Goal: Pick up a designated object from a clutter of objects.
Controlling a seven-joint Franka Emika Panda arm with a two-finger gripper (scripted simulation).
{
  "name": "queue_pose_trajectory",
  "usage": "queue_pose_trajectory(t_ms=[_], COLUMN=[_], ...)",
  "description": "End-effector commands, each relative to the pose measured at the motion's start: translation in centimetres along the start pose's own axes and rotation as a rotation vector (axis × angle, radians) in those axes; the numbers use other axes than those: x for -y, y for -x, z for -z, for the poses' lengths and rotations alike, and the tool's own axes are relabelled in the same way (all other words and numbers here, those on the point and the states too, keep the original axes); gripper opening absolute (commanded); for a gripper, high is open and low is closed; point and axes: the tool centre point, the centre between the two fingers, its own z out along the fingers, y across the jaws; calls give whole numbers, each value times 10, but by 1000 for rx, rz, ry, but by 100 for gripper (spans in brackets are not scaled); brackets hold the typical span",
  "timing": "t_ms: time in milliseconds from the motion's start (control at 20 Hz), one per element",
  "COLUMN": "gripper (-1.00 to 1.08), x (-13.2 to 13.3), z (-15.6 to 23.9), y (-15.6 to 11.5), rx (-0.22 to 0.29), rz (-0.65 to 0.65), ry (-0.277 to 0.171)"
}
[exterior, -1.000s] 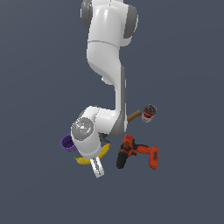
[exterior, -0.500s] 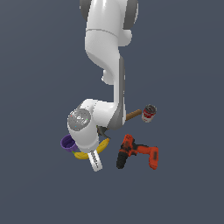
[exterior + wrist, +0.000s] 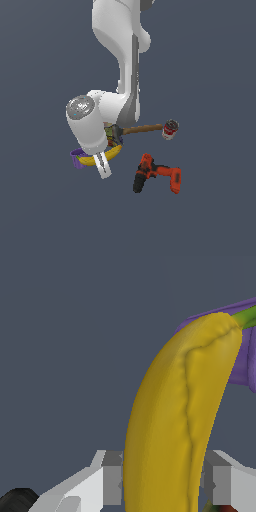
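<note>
Pincer astride banana, fingers flanking mid-body beside cup, banana gripped and lifted.

Uniform dark blue-grey backdrop, same flat tone across both views.

Banana: matt yellow skin, faint ridges, green stem tip. My end effector: smooth white plastic look, grey pads. My arm shell: glossy white w/ dull metal-grey cap. Hammer: wood handle, brown, matt. Drill: orange-black plastic. Cup: purple, smooth. Surface: flat matt grey-blue.
</note>
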Motion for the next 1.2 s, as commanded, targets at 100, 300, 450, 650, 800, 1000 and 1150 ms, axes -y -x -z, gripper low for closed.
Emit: queue_pose_trajectory(t_ms=[100,300,450,650,800,1000,1150], gripper=[-100,-100,-100,-100,-100,-100,-100], x=[-26,-49,-66,-90,-108,-132,-148], z=[35,67,91,124,150,185,208], y=[0,1,1,1,1,1,0], rx=[0,1,2,2,1,0,0], rz=[-2,-2,-2,-2,-2,-3,-3], ry=[-1,-1,-1,0,0,2,2])
